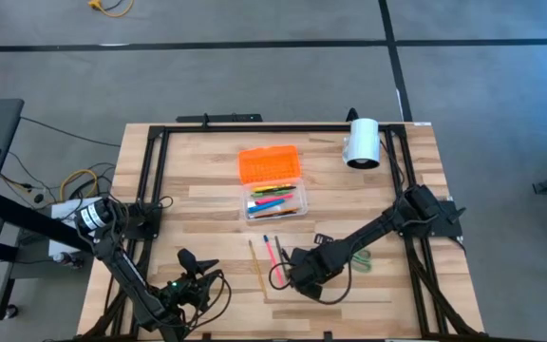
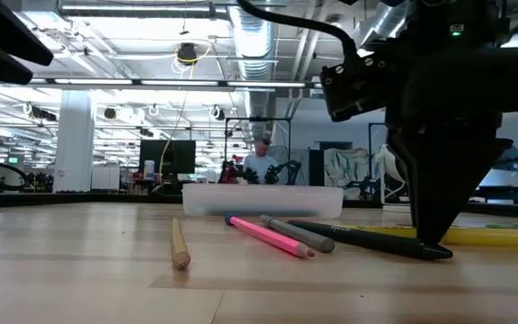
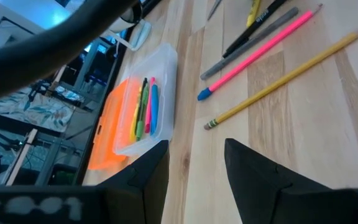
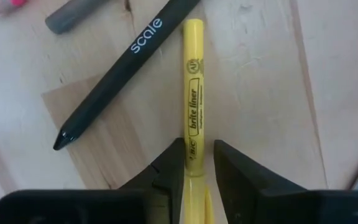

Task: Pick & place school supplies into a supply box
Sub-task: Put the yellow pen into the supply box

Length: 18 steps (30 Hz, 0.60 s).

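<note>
Yellow highlighter point(image 4: 192, 93) lies on the wooden table point(image 1: 416, 180) beside a black pen point(image 4: 123, 68); the right gripper point(image 4: 197, 163) straddles its end, fingers just apart on either side, not clamped. Left gripper point(image 3: 196, 163) waits near the table's front edge, jaws apart. Box point(image 1: 275, 202) sits mid-table, holding several pens, orange lid point(image 1: 272, 163) behind it.

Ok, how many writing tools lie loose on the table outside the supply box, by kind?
Pencils: 2 (yellow pencil, pink pencil)
Pens: 2 (grey pen, black pen)
Highlighters: 1 (yellow highlighter)
Total: 5
</note>
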{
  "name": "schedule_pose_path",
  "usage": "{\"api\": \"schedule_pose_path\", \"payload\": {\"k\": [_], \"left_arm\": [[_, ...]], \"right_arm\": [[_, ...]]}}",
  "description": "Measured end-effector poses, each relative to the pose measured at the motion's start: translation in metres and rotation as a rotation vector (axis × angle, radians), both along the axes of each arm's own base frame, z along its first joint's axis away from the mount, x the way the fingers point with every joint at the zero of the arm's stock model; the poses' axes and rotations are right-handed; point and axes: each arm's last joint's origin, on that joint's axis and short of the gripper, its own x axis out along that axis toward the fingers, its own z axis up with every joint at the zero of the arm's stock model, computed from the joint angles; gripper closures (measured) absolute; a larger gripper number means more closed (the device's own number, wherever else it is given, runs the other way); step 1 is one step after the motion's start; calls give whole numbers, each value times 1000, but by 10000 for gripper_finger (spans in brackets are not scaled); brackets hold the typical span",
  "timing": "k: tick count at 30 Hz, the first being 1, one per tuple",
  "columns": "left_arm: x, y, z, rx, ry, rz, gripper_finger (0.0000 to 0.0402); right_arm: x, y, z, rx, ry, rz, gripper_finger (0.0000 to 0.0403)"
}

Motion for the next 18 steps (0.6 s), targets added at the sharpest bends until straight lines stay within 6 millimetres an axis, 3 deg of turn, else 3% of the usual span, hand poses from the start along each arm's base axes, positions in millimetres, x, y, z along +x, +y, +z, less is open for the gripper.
{"api": "schedule_pose_path", "payload": {"k": [13, 18], "left_arm": [[0, 0, 0, -2, 3, 1, 255], [0, 0, 0, -2, 3, 1, 255]], "right_arm": [[0, 0, -1, -9, -2, 37, 393], [0, -1, -1, -32, -13, 49, 383]]}}
